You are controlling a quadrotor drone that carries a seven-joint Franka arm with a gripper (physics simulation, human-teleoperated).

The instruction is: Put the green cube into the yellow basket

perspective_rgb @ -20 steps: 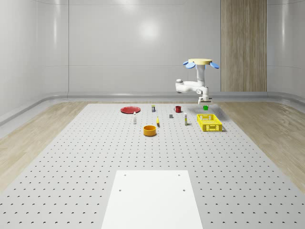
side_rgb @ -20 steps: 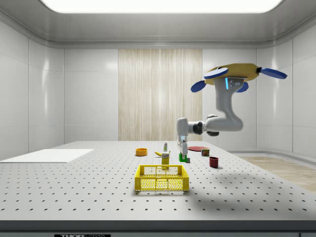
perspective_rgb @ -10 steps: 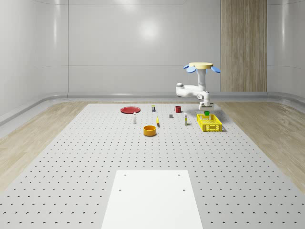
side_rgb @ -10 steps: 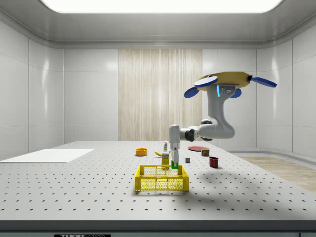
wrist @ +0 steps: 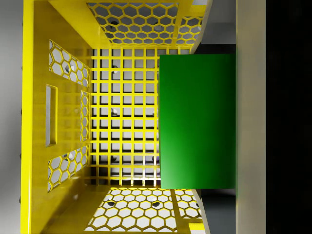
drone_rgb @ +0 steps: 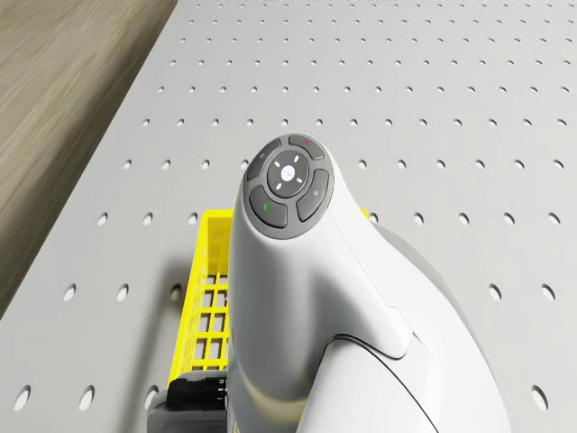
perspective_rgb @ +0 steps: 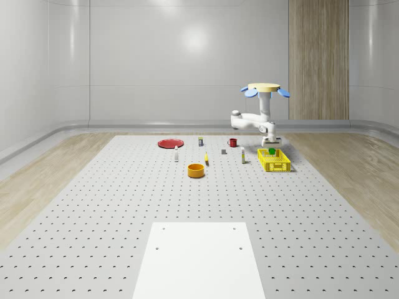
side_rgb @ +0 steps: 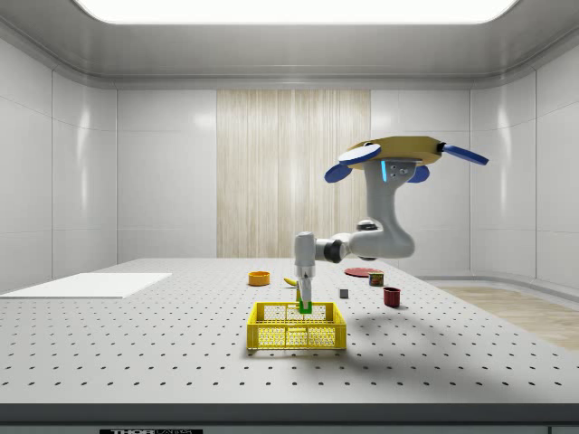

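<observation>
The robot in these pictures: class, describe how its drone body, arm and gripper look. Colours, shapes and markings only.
The drone is a flat yellow disc with blue rotor blades and a lit blue strip beneath. The arm is glossy white with rounded links and grey joints. A round dark-grey button pad bears red and green marks. The gripper is pale grey.

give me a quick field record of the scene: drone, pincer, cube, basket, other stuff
drone: hovers above the table, beside the basket
pincer: lowered into the basket mouth, shut on the green cube
green cube: held over the basket's grid floor
yellow basket: upright on the perforated table
other: orange bowl, red plate, red mug
</observation>
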